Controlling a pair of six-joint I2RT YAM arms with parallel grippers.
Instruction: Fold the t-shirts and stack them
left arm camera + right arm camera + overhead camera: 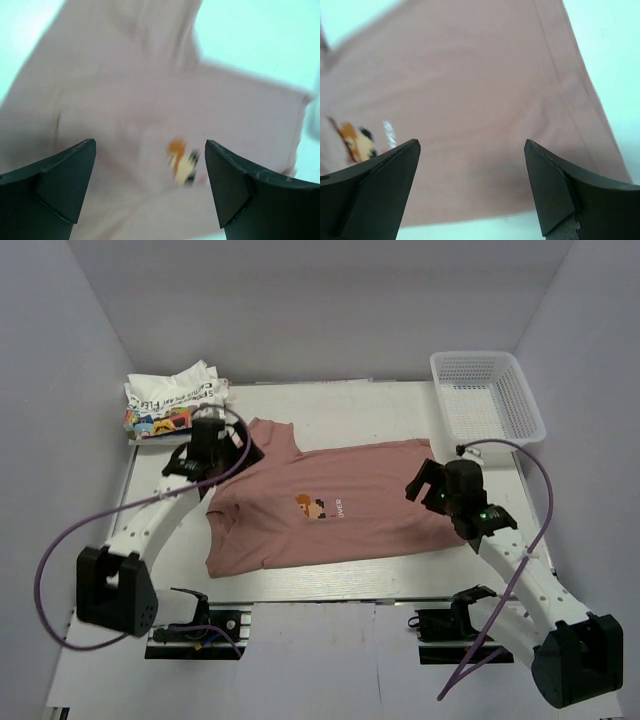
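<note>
My left gripper (150,150) and right gripper (472,150) are wide open, empty, over the dusty-pink cloth t-shirt (330,510).
It is limp and light, I judge; I should pinch it at the hem corners.

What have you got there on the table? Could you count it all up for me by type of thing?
T-shirts: 2 (pink t-shirt, white t-shirt)
Baskets: 1 (white mesh basket)
Robot arms: 2 (left arm, right arm)
Total: 5
</note>
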